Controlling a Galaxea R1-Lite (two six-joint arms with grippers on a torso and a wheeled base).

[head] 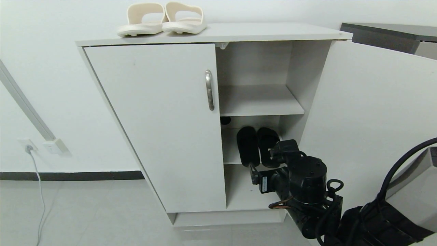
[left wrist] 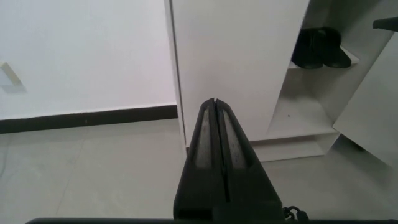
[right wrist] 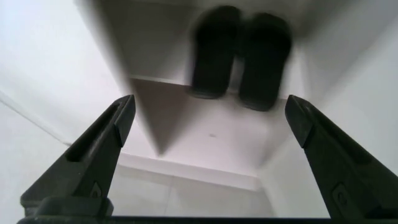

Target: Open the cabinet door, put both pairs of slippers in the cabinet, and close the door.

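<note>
Right gripper (right wrist: 210,101) spread wide, facing black slippers (head: 257,147) on middle shelf. Left gripper (left wrist: 214,124) pressed closed, in mid-air well above floor. Left to fetch: cream slippers (head: 162,18) on cabinet top (head: 273,32). Probably light, soft, bendy foam; best pinched across touching inner edges.

Illumination is bright, even and diffuse, falling from overhead. The wall (head: 41,68) and cabinet (head: 153,119) fronts read uniformly white. Shade gathers inside the open compartment, deepest beneath the shelves around the black slippers (head: 248,145). The floor (head: 85,212) shows a faint sheen. In the head view, the cabinet's straight edges lean outward.
</note>
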